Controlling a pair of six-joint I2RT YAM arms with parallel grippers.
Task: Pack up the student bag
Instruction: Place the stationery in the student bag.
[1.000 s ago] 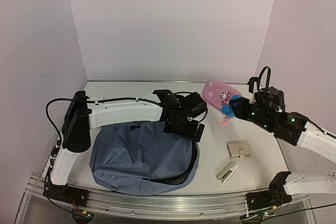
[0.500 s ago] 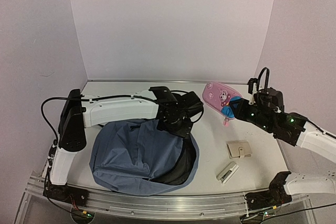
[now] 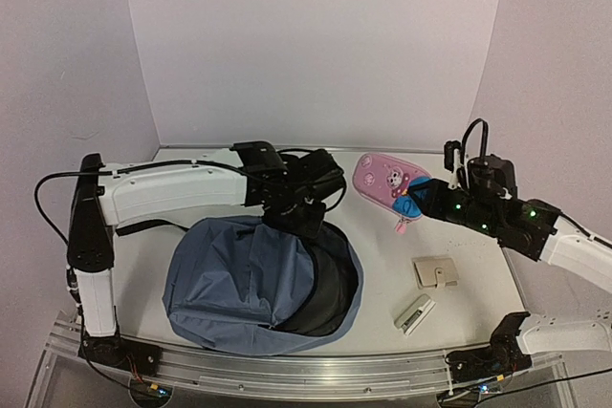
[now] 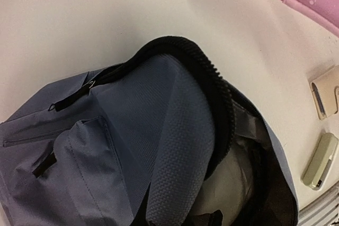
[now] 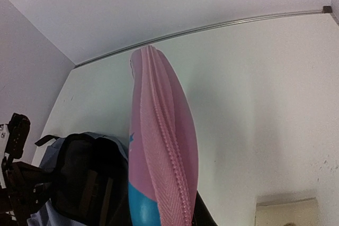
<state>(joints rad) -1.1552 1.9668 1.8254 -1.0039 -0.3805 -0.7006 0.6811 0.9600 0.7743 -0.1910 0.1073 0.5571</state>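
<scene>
The student bag (image 3: 244, 279) is a large dusty-blue backpack lying at the table's front left. Its black-zippered mouth gapes to the right and shows dark lining (image 3: 330, 289). My left gripper (image 3: 292, 209) is at the bag's top rim and holds the padded blue flap (image 4: 177, 146) up; its fingers are hidden under the fabric. My right gripper (image 3: 418, 202) is shut on the blue end of a pink pencil case (image 3: 382, 182) and holds it edge-up, to the right of the bag's mouth. In the right wrist view the case (image 5: 161, 146) fills the middle, with the bag (image 5: 85, 178) to its left.
A beige wallet (image 3: 435, 272) and a small grey-white stapler-like item (image 3: 415, 313) lie on the table to the right of the bag; both also show in the left wrist view, the wallet (image 4: 326, 98) above the grey-white item (image 4: 320, 161). White walls close in the back and sides.
</scene>
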